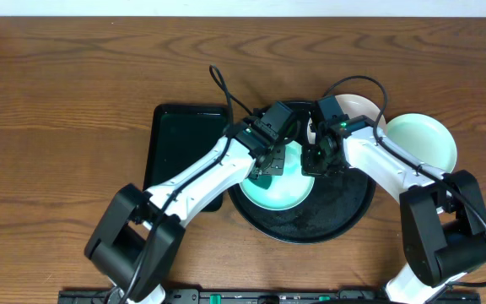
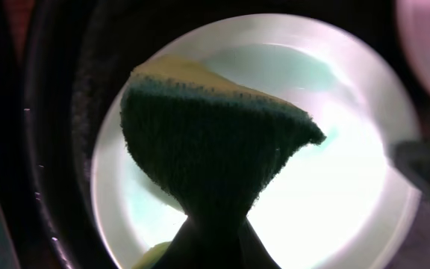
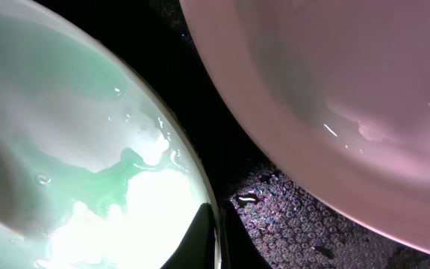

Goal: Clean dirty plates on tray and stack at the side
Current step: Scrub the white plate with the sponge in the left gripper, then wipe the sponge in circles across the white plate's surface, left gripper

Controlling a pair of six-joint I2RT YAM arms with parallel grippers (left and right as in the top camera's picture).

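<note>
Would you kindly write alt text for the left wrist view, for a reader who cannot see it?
A green-and-yellow sponge, pinched in the left gripper, fills the middle of the view over a pale mint plate that sits on a black tray.

From overhead, both arms (image 1: pixel 209 173) covered much of the mint plate (image 1: pixel 282 192) and most of the white plate (image 1: pixel 363 108). At the left wrist, the sponge (image 2: pixel 207 142) hid the mint plate's centre, and the dark left fingers (image 2: pixel 200 252) ran off the bottom edge. The right wrist view cropped both plates.
</note>
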